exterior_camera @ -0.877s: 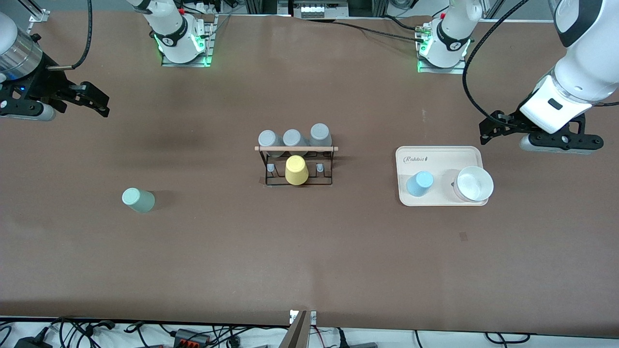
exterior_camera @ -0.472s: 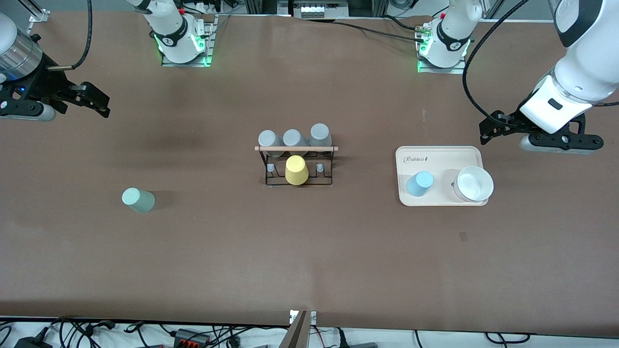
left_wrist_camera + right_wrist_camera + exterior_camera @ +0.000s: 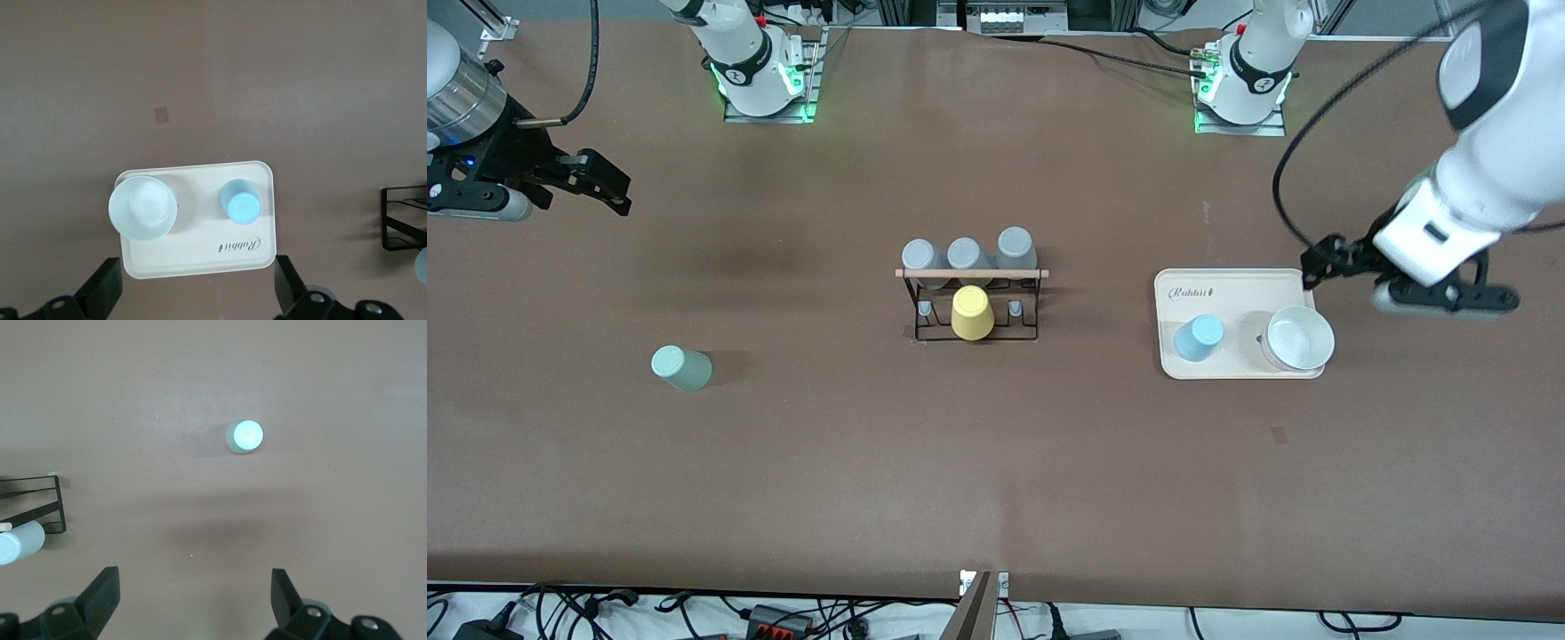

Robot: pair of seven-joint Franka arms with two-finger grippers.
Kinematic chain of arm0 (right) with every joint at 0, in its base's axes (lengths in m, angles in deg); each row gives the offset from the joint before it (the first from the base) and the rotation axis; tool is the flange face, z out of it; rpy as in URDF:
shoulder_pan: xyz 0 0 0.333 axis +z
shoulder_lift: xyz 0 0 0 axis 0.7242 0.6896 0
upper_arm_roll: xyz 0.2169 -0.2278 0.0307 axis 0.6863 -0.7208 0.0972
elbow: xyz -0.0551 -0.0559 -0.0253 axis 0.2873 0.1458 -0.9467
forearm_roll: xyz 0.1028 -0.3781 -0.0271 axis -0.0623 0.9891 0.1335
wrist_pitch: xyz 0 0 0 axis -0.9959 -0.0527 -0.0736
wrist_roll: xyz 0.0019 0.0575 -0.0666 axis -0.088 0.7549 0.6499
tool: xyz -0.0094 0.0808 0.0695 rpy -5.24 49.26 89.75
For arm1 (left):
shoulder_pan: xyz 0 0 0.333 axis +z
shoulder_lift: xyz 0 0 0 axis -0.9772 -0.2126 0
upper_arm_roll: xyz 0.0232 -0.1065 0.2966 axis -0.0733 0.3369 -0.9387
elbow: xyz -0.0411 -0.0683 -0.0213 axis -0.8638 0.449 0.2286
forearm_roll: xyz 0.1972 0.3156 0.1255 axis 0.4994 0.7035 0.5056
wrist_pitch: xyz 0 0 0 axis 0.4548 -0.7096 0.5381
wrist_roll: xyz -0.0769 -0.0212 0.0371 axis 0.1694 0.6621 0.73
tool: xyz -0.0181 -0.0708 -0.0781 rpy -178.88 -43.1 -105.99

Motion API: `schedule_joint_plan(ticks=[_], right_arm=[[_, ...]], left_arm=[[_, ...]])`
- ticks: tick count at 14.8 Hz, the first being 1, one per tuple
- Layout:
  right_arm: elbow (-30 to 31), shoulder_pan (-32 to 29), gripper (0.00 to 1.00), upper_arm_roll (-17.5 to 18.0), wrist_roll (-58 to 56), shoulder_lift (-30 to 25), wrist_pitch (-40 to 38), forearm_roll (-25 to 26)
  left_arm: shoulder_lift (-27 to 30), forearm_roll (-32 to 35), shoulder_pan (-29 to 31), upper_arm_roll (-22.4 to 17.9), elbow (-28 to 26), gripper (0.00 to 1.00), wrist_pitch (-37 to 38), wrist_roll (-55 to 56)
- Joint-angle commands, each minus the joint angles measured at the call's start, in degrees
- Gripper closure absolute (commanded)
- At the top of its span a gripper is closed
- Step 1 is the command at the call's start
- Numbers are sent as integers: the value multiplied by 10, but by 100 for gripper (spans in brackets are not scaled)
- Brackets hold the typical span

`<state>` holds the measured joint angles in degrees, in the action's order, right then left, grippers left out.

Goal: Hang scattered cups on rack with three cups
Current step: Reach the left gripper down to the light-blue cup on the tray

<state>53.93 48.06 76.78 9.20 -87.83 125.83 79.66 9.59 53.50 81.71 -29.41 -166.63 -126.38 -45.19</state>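
Left gripper [image 3: 1309,267]: jaws wide, empty, over cream rectangular tray's [image 3: 1240,283] rim; small light-blue plastic cup [image 3: 1198,338] on it, upside down, axis vertical, toward rack end. Right gripper [image 3: 609,187]: spread, empty, waiting; sage-green cup [image 3: 680,368] well apart.

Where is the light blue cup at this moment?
The light blue cup stands upside down on the cream tray, beside the white bowl, toward the left arm's end of the table.
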Motion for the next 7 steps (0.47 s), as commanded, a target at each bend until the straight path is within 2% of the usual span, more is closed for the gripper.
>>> schedule_joint_plan(ticks=[1, 4, 7], right_arm=[[-8, -3, 0, -4, -14, -1, -2, -7], [-8, -3, 0, -2, -14, -3, -3, -7], [-7, -3, 0, -2, -14, -5, -2, -7]], left_arm=[[-104, -12, -4, 2, 66, 0, 1, 3], [-152, -9, -5, 2, 51, 0, -80, 3], [-176, -9, -17, 2, 11, 0, -101, 3]])
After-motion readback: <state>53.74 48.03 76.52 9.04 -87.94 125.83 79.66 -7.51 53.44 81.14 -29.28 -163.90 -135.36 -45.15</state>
